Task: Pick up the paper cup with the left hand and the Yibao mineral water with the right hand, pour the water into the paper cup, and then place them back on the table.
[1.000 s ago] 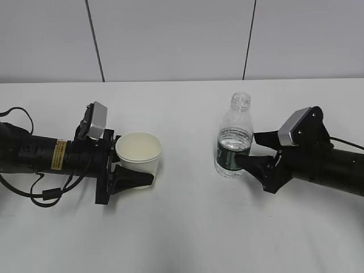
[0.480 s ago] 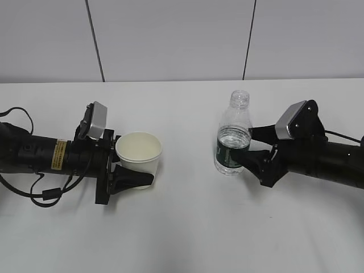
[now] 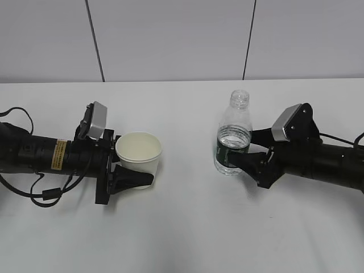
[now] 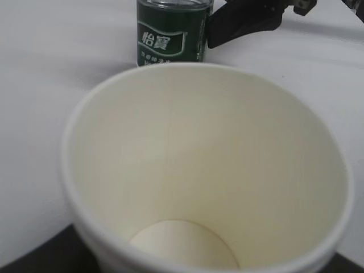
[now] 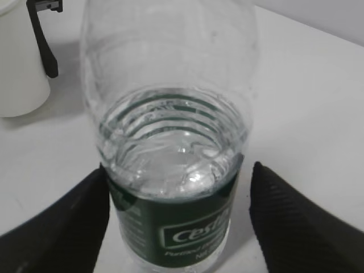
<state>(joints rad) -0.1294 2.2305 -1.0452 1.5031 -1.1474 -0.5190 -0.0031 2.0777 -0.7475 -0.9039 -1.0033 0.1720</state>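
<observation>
The paper cup (image 3: 139, 153) stands upright on the table (image 3: 187, 233), white with a cream inside, and it fills the left wrist view (image 4: 199, 159). My left gripper (image 3: 139, 164) is shut on its lower wall, with one black finger in front and one behind. The Yibao mineral water (image 3: 234, 142) stands upright and uncapped, partly full, with a dark green label (image 5: 170, 222). My right gripper (image 3: 239, 149) is open with a finger on each side of the label. In the right wrist view (image 5: 176, 227) a gap shows at the right finger. The bottle also shows beyond the cup (image 4: 173, 34).
A pale grey panelled wall (image 3: 170, 40) meets the table's far edge. Cables trail from both arms near the left (image 3: 45, 193) and right (image 3: 341, 139) edges. Bare white tabletop lies between cup and bottle and in front of both.
My right gripper has moved left, bringing its fingers further around the bottle's label. The left gripper, the cup and the bottle have stayed put.
</observation>
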